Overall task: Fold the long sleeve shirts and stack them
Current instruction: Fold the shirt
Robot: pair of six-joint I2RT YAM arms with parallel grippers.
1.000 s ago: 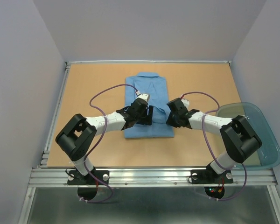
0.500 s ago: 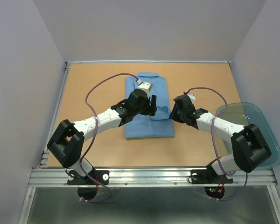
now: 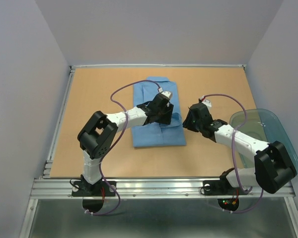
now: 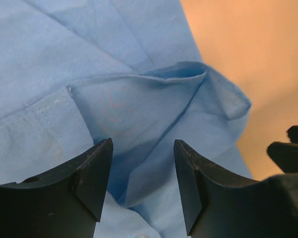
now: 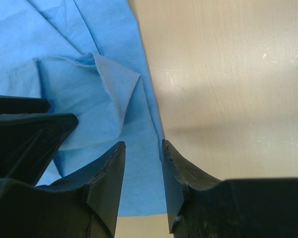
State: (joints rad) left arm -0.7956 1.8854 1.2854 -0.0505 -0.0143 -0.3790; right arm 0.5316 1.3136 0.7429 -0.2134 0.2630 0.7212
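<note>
Folded light blue collared woven-cloth shirt (image 3: 150,135) lies flat, left of the translucent teal plastic tub (image 3: 268,113). Left gripper (image 4: 141,148) is spread and empty over a loose flap. Right gripper (image 5: 142,148) is narrowly parted and empty at the tub-side hem. Cloth looks thin, limp and light: pinch the hem layers.

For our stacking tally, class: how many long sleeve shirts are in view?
1. A light blue collared shirt lies folded at the middle of the table. None shows in the translucent teal tub; another could be hidden under the first.
</note>
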